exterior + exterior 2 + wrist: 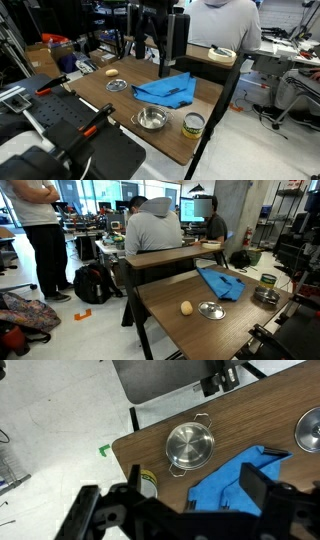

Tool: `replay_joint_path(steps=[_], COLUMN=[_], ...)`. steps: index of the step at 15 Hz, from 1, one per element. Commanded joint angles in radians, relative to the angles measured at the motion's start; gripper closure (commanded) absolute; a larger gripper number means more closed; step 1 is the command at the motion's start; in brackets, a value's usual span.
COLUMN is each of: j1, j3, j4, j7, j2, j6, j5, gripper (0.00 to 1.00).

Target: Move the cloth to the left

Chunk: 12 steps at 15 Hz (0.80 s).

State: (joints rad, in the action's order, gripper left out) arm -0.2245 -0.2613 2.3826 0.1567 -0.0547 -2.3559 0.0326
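Observation:
The bright blue cloth [166,91] lies wrinkled on the wooden table [100,98], between a small steel bowl [150,119] and the table's far edge. It also shows in the other exterior view [220,282] and at the lower right of the wrist view [235,480]. My gripper [148,48] hangs well above the table, over the steel bowl. In the wrist view its two dark fingers [170,500] are spread wide apart with nothing between them. It is open and empty, clear of the cloth.
The steel bowl [188,446] and a yellow-labelled can [148,482] stand close to the cloth. A flat steel lid [210,309] and a small yellow object [186,307] lie further along the table. A seated person [150,230] is beyond the table edge.

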Motion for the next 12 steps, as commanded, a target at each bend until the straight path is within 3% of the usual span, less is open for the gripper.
replay_joint_path(steps=[1,5,12], j1=[0.006,0.047,0.156], j3=[0.016,0.055,0.104], j4=[-0.008,-0.050,-0.263], j7=[-0.106,-0.206,-0.336], j2=[-0.020,-0.074,-0.238], j6=[-0.062,-0.157,-0.113], j5=[0.035,0.074,0.210], gripper=[0.00,0.00,0.00])
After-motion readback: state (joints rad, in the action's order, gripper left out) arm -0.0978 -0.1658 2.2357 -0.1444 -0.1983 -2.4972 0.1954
